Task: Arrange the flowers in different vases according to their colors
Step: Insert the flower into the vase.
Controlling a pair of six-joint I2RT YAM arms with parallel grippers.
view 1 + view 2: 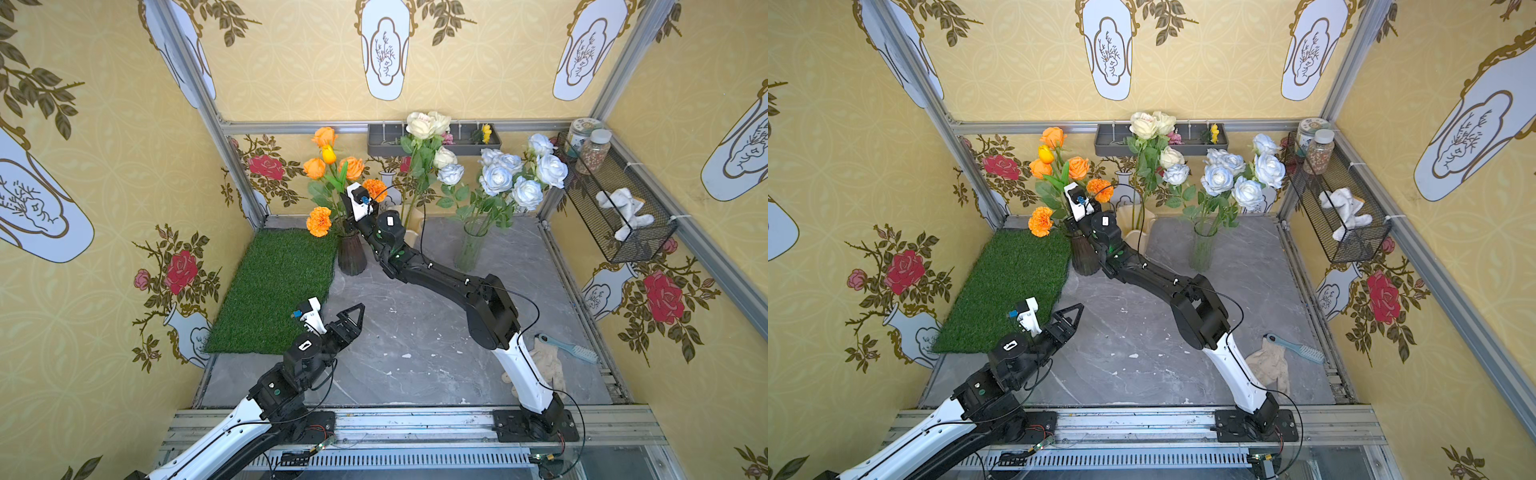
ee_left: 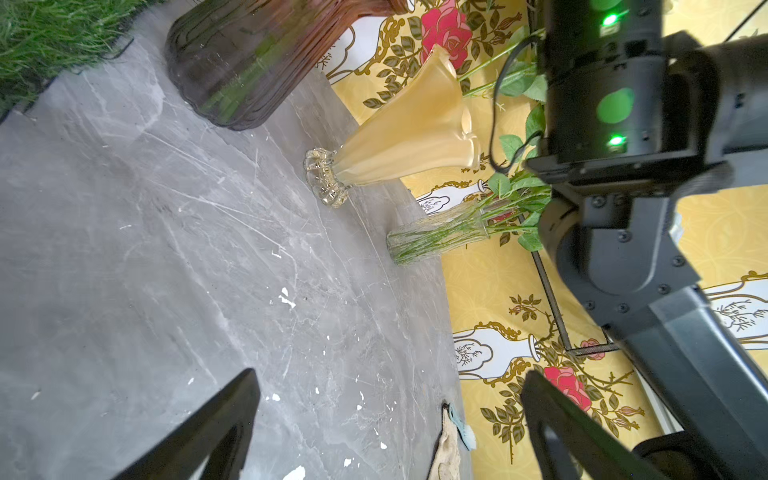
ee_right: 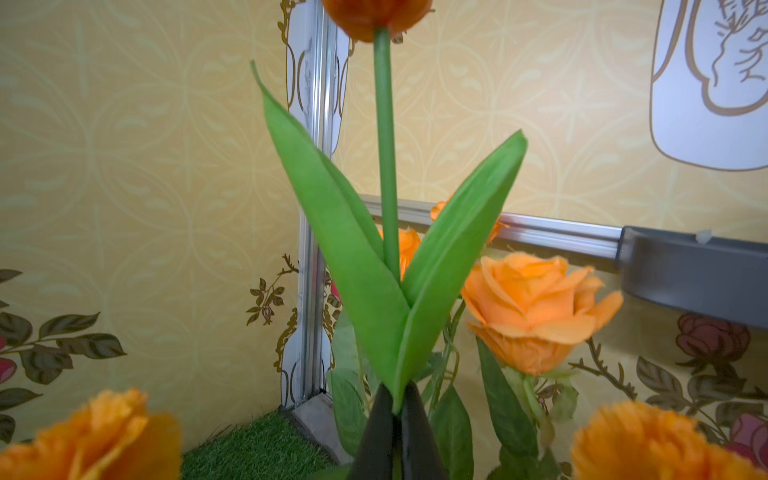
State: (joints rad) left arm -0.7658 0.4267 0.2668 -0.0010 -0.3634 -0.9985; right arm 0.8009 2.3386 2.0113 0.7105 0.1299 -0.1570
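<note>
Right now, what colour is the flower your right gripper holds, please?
Orange-yellow; the flower shows best in a top view.

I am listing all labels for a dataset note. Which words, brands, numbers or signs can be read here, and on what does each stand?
No text can be read.
Printing on the white round jar in the black wire basket: too small to read.
White sticker on the black right arm: too small to read.
White mark on the black left arm: too small to read.

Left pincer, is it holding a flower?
No, the left pincer stands wide open above the grey table, with nothing in it.
</note>
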